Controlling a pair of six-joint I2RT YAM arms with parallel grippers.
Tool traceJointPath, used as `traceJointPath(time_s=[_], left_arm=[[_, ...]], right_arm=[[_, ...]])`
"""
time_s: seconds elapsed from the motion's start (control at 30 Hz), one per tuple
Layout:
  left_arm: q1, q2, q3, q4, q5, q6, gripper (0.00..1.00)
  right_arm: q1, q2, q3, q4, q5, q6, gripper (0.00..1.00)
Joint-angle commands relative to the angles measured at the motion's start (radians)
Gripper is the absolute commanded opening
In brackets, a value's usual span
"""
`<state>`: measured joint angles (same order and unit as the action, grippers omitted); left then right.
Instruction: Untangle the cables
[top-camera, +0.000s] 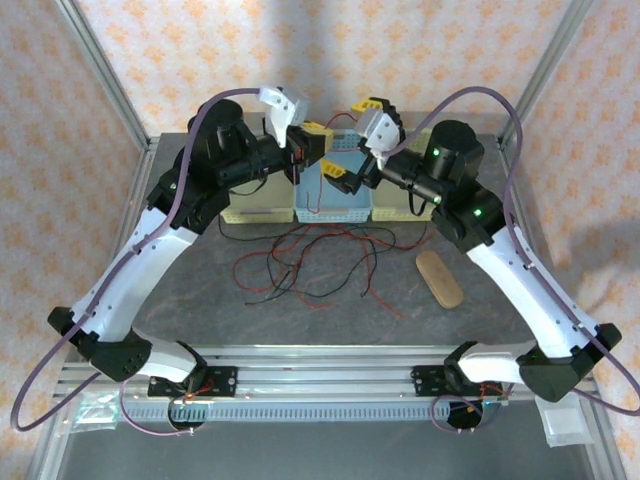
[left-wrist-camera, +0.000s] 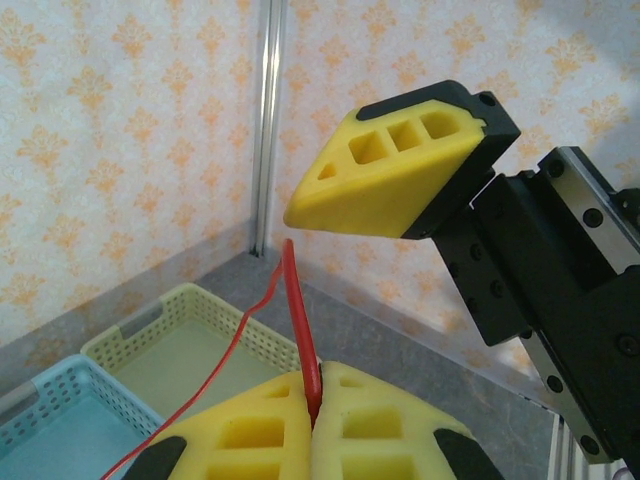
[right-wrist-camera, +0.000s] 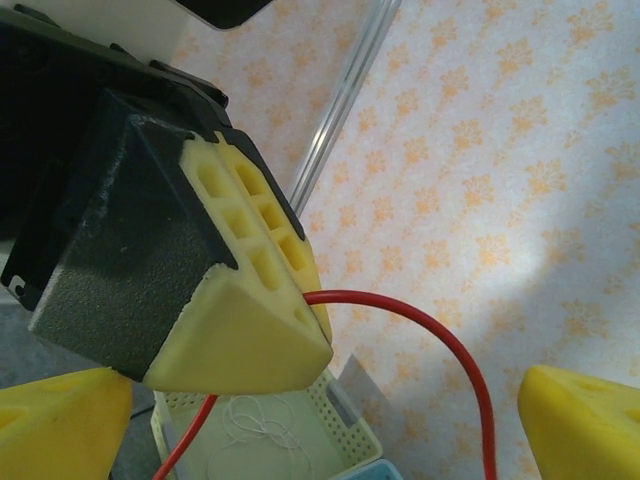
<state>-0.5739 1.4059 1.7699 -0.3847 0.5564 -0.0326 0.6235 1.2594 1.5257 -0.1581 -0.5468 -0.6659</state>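
Note:
A tangle of red and black cables lies on the grey table in front of the baskets. One red cable hangs in the air. My left gripper is shut on it, high above the baskets, and the strand is pinched between the yellow fingertips. Past the grip the red cable arcs over and drops between the wide-apart fingers of my right gripper, which is open and touches nothing. The right gripper faces the left one closely. A thin white cable lies coiled in a pale yellow basket.
Three perforated baskets stand in a row at the back: pale yellow, blue and yellow. An oval wooden piece lies at the right of the table. A metal frame and patterned walls close the workspace.

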Motion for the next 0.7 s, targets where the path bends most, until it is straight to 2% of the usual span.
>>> traceJointPath(time_s=[0.0, 0.17, 0.33, 0.5, 0.67], left_arm=[[-0.019, -0.036, -0.036, 0.073, 0.045, -0.014, 0.00], [-0.020, -0.057, -0.069, 0.113, 0.036, -0.025, 0.00], [-0.020, -0.070, -0.092, 0.141, 0.028, -0.042, 0.00], [-0.019, -0.085, -0.120, 0.183, 0.024, -0.065, 0.00], [-0.020, -0.098, -0.134, 0.195, 0.007, -0.071, 0.00]], right_arm=[[0.038, -0.005, -0.046, 0.062, 0.034, 0.035, 1.00], [0.061, -0.027, -0.120, 0.147, 0.158, 0.064, 0.99], [0.064, -0.044, -0.180, 0.267, 0.248, 0.150, 0.93], [0.064, -0.074, -0.268, 0.403, 0.254, 0.255, 0.86], [0.064, -0.074, -0.311, 0.458, 0.281, 0.324, 0.73]])
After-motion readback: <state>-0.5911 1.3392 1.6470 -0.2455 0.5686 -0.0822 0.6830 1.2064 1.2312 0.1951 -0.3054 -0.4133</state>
